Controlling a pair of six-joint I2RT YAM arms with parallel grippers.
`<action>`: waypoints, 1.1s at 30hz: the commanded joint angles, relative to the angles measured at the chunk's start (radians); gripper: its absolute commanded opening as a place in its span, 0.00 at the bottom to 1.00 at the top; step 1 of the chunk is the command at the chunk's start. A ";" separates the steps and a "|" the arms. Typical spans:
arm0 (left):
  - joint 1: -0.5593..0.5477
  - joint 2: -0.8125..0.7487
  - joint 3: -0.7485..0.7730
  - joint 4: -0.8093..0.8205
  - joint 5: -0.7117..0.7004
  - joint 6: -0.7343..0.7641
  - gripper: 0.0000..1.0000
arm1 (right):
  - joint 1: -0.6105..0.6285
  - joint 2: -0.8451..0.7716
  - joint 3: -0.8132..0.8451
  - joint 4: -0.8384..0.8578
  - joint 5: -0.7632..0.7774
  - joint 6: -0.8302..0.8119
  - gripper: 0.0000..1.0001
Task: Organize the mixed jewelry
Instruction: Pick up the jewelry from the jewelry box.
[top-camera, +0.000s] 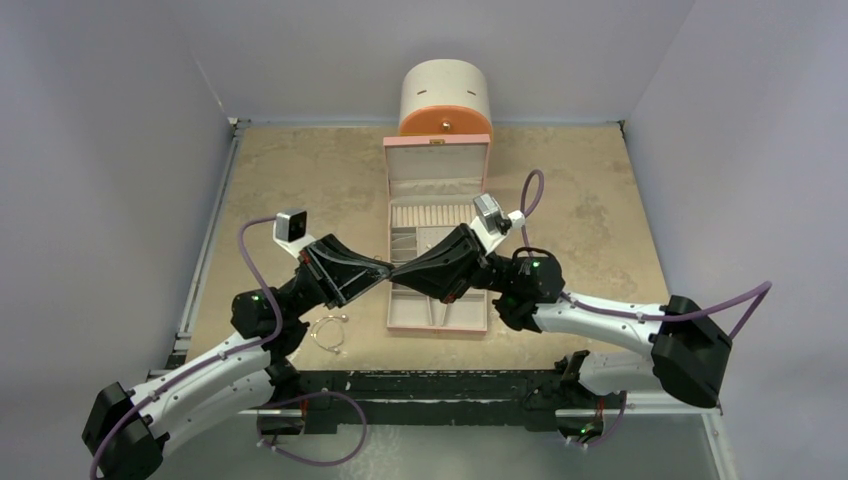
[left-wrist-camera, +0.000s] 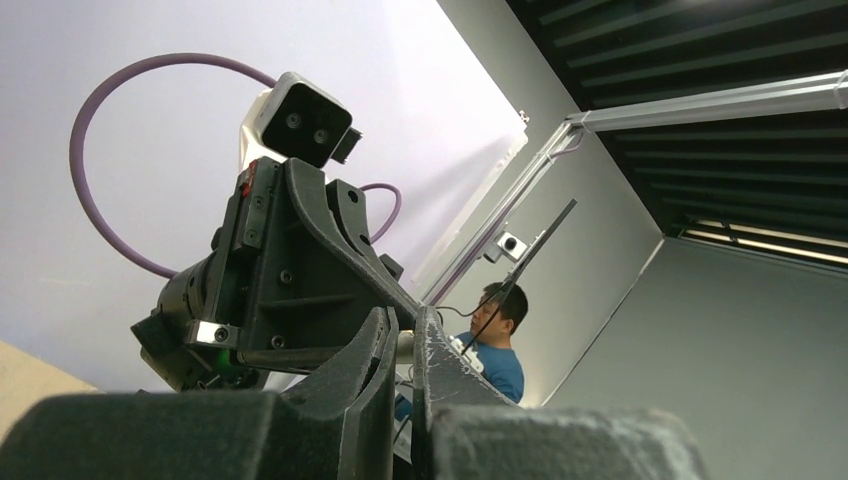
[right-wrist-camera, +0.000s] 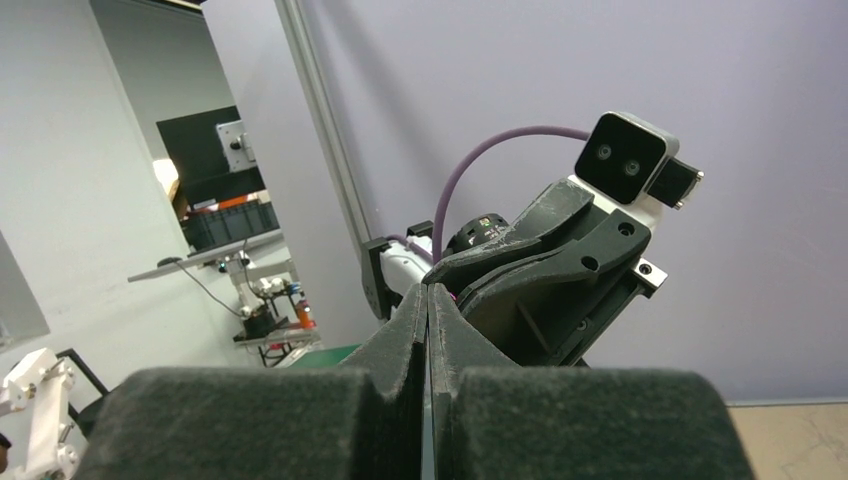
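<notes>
Arm bases (top-camera: 283, 385) sitting at the near table (top-camera: 600, 220) edge, both arms reaching in and meeting tip to tip over the front-left part of the pink quilted jewelry box (top-camera: 437, 312).

Left tool (top-camera: 384, 269) sitting clenched, fingers almost touching; can't tell if anything is pinched. Right tool (top-camera: 402, 272) sitting clenched tight, nothing showing in it.

Wire bangle (top-camera: 328, 333) lying on the table by the near edge, left of the box and apart from it, just beside the left arm (top-camera: 262, 312).

Box sitting mid-table with its lid (top-camera: 437, 160) standing open; arms blocking its middle compartments. Round cream-and-orange cabinet (top-camera: 446, 100) standing at the far edge behind the lid.

Table looking mottled beige, pale lilac walls (top-camera: 110, 150) enclosing three sides. Person (left-wrist-camera: 497, 350) in blue showing in the left wrist view.
</notes>
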 joint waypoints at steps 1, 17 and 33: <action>-0.004 -0.002 0.045 0.044 0.027 0.010 0.00 | 0.000 -0.022 -0.010 0.032 0.046 -0.019 0.00; -0.005 -0.008 0.052 0.019 0.019 0.020 0.00 | 0.000 -0.086 -0.038 -0.026 0.076 -0.061 0.28; -0.004 -0.011 0.076 -0.061 0.024 0.063 0.00 | 0.000 -0.245 -0.101 -0.172 0.163 -0.195 0.44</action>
